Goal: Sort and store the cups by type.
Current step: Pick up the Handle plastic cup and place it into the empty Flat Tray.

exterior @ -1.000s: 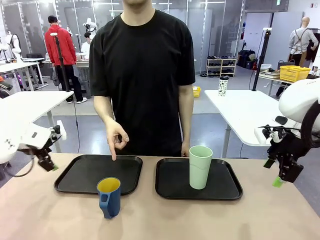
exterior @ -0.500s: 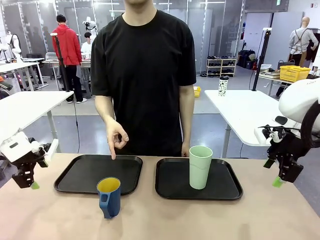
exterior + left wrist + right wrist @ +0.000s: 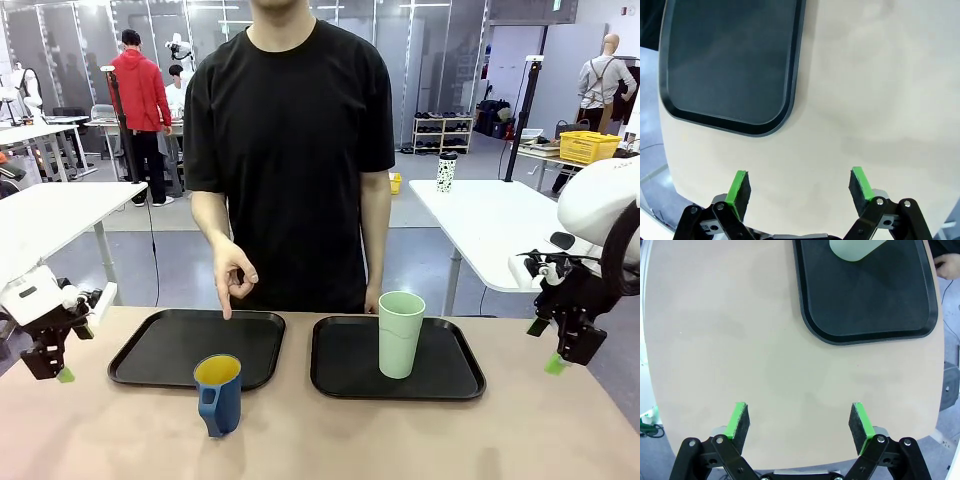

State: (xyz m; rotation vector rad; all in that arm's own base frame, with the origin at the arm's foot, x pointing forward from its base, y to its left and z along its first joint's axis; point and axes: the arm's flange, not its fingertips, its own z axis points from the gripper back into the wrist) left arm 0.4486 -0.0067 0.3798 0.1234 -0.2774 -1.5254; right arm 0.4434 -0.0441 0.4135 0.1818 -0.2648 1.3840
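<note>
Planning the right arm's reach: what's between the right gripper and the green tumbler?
Bare table, then the near part of the black tray the tumbler stands on. Nothing else lies between it and the right gripper, as the right wrist view shows.

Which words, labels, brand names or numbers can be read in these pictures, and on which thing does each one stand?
No text can be read.
The blue mug, the mint-green tumbler, the left tray and the right tray bear no print.
A small greenish sign high in the far background is too small to read.
</note>
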